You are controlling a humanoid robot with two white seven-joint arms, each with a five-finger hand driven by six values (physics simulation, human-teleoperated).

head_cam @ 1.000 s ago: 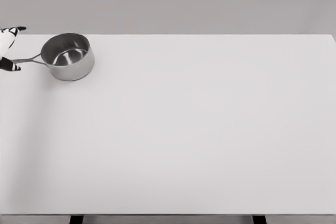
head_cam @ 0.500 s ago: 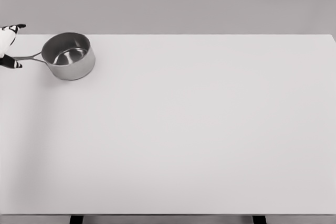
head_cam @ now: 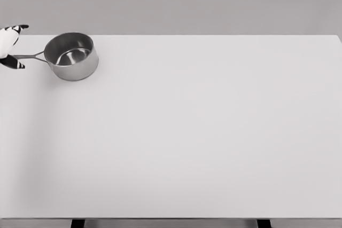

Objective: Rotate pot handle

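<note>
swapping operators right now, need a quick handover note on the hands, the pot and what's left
Left hand: at the picture's left edge, mostly cut off, fingers around the end of the pot handle; the grip itself is hard to confirm.
Right hand: out of view.
Pot: upright and empty at the table's far left corner, handle pointing left toward the hand.
Done: hand has reached the handle.
Left: swing the handle round; how far it has turned cannot be judged from this view.

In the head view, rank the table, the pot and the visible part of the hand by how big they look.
1. Table, filling most of the picture.
2. Pot, handle included.
3. Left hand, mostly cut off at the left edge, so only the part that shows is ranked.
</note>
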